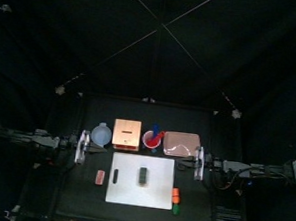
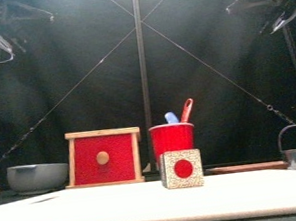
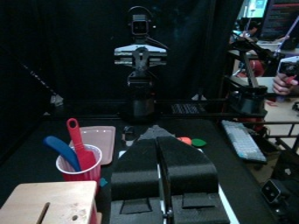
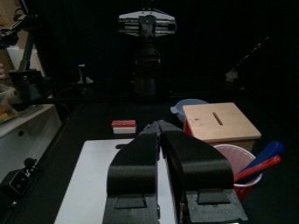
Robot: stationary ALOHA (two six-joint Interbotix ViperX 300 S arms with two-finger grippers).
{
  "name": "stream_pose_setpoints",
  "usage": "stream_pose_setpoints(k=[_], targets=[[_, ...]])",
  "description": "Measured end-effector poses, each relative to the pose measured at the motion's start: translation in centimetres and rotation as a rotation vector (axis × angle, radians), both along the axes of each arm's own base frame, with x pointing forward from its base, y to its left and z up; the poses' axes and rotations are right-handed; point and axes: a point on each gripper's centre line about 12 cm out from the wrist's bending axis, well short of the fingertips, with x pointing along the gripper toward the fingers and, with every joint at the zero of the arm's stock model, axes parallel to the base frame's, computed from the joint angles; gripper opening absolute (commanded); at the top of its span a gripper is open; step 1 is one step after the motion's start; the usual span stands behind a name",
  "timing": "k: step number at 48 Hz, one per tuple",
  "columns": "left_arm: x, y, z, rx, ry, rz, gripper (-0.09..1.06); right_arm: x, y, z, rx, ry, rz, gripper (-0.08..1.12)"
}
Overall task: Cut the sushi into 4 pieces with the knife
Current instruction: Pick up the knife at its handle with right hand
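Find the sushi roll [image 1: 144, 172] at the middle of the white cutting board [image 1: 159, 191], toward the front edge of the surface [image 1: 86, 202], lying in one length with no gap showing. Count no cut made. Look behind the board for the red cup [image 2: 172, 140] holding the blue knife [image 2: 172, 117] and red knife [image 2: 186, 109], between wooden box [image 1: 128, 135] and pink tray [image 1: 180, 143]. Note left tool [image 3: 158, 133] at the left edge and right tool [image 4: 163, 128] at the right edge, jaws pressed together on nothing, well apart from cup and roll. Judge everything ahead: fetching a knife, then three cuts.
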Motion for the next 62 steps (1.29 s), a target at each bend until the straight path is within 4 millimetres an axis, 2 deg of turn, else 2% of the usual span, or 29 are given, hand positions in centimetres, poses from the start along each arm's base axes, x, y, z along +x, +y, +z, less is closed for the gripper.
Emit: stream_pose_setpoints(k=[4, 12, 21, 28, 35, 43, 52, 57, 62], targets=[[0.1, 0.1, -0.3, -0.015, -0.008, 0.006, -0.07, 0.1, -0.4, 0.0, 0.02, 0.004, -0.019, 0.02], [0.8, 0.3, -0.7, -0.029, -0.026, 0.017, 0.03, 1.8, -2.5, 0.5, 0.212, 0.058, -0.124, 0.06], [2.1, 0.4, -1.9, -0.028, 0.005, 0.021, 0.15, 4.5, -7.1, 1.4, 0.445, 0.211, -0.306, 0.08], [2.9, 0.5, -2.8, -0.044, 0.046, 0.028, 0.21, 5.7, -10.8, 2.1, 0.582, 0.339, -0.412, 0.12], [3.3, 0.6, -3.0, -0.075, 0.06, 0.041, 0.25, 5.8, -14.1, 2.3, 0.667, 0.482, -0.486, 0.29], [3.2, 0.8, -3.1, -0.108, 0.061, 0.056, 0.25, 5.8, -15.8, 2.1, 0.751, 0.63, -0.501, 0.59], [3.3, 0.9, -3.0, -0.121, 0.06, 0.061, 0.25, 6.8, -17.3, 2.6, 0.807, 0.683, -0.493, 0.9], [3.3, 0.9, -3.0, -0.123, 0.056, 0.062, 0.25, 7.8, -18.0, 2.2, 0.826, 0.729, -0.481, 0.96], [3.3, 0.9, -3.0, -0.121, 0.057, 0.062, 0.25, 9.0, -18.7, 1.4, 0.815, 0.805, -0.445, 0.96]])
